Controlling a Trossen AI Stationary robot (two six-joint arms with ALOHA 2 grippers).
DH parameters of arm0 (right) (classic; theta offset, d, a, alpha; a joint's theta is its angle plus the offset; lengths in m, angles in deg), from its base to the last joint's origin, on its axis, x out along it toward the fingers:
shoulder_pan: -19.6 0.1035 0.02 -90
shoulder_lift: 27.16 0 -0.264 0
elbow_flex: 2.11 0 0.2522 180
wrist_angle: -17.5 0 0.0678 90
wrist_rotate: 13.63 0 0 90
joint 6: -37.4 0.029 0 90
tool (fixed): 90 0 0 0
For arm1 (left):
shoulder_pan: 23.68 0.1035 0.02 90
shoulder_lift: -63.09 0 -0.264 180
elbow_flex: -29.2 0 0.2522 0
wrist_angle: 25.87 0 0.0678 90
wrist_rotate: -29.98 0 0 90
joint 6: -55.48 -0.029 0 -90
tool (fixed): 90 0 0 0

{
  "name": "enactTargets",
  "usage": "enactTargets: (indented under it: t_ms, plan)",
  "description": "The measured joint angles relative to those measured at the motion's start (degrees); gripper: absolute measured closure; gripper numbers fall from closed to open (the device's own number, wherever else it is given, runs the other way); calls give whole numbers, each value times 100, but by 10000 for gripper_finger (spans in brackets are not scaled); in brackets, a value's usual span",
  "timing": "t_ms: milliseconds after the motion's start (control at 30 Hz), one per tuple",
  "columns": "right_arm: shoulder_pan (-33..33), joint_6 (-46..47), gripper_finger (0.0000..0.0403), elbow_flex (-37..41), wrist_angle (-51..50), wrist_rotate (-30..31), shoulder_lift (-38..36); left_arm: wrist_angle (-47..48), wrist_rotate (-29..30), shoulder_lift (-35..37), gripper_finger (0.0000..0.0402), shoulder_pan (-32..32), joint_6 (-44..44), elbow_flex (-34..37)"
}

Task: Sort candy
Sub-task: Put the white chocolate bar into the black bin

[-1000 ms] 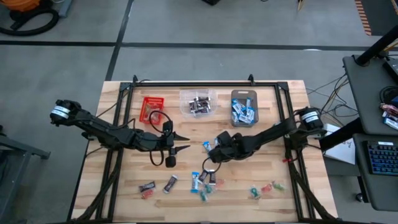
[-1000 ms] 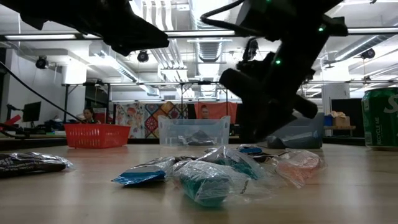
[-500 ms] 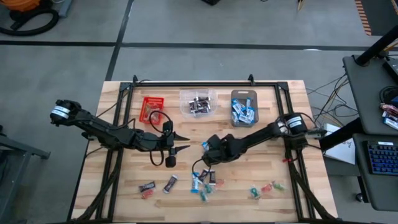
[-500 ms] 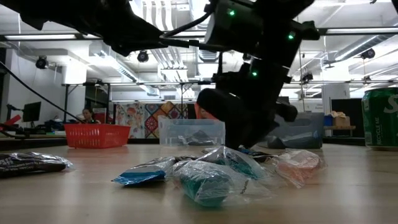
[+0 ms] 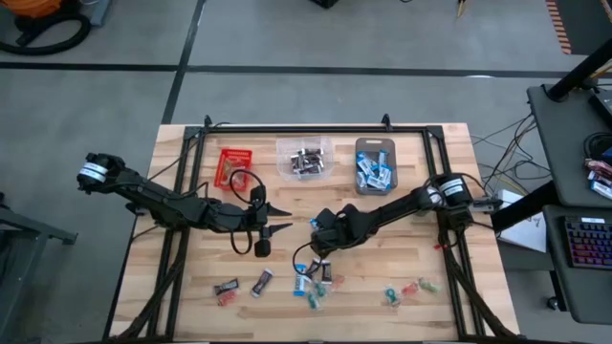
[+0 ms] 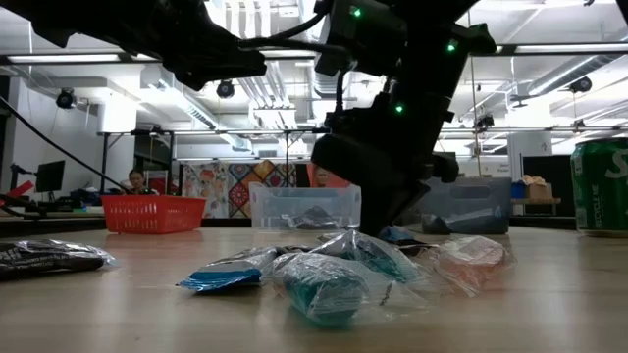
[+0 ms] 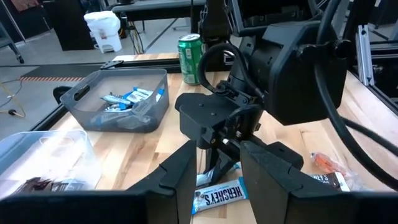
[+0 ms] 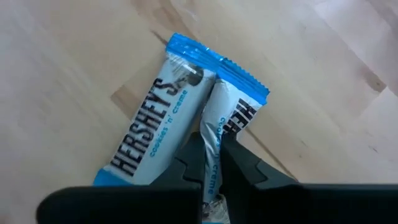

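Note:
A blue-and-white candy (image 8: 155, 143) lies flat on the wooden table at mid-table (image 5: 315, 224). My right gripper (image 8: 211, 165) stands over it, pointing steeply down, and is shut on a second one beside it. My left gripper (image 5: 284, 218) hovers just to the left of it, near level and open, with nothing between its fingers (image 7: 180, 180); the same candy (image 7: 217, 196) and my right gripper (image 7: 217, 146) show beyond them. More candy (image 5: 311, 282) lies scattered toward the near edge. My right gripper pinches this second bar between its two fingers (image 8: 189, 163), near one end of the bar. The fingers come from above, slanting down, and lie along the second bar's two sides. The other bar rests flat on the table.
A red bin (image 5: 234, 164), a clear bin (image 5: 304, 158) with dark candy and a grey bin (image 5: 375, 164) with blue-and-white candy stand in a row at the far side. Loose candy lies near left (image 5: 227, 290) and near right (image 5: 406, 289). A green can (image 6: 601, 186) stands at the table's right.
My right gripper has moved a little toward the table's left, down onto the blue-and-white candy, and has rolled its wrist as it went. The candy lies where it was.

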Motion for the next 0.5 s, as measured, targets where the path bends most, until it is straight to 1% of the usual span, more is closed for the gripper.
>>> enactTargets:
  t_ms: [200, 367, 500]
  plan:
    - [7, -404, 386, 7, -26, 22, -484, 17, -2, 0, 294, 0, 45, 0]
    - [-30, -878, 386, 5, -213, 411, -1069, 55, -4, 0, 294, 0, 165, 0]
    - [-233, -1028, 387, 1, -788, 846, -1590, 177, -7, 0, 294, -2, 331, 0]
